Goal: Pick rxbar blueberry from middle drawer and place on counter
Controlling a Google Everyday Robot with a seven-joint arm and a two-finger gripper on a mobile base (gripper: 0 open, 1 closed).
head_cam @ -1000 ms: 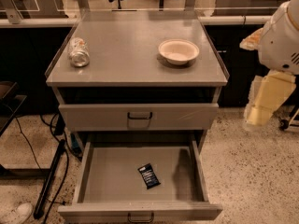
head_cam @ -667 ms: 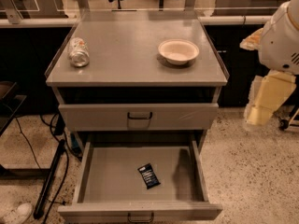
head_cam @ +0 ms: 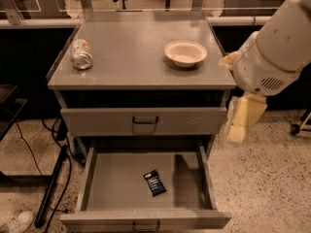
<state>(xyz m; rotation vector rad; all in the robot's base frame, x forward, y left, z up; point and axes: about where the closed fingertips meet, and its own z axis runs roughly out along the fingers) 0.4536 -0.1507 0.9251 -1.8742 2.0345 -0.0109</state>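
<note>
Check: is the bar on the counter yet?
No, the bar lies in the open middle drawer, while the hand hangs beside the cabinet's right side, below the counter.

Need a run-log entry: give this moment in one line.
claw: outside middle drawer, up to its right | rxbar blueberry: lying in that open drawer, untouched | counter: white bowl, crushed can

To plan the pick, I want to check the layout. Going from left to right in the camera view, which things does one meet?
crushed can on the counter → rxbar blueberry in the middle drawer → bowl → gripper, beyond the counter's right side
</note>
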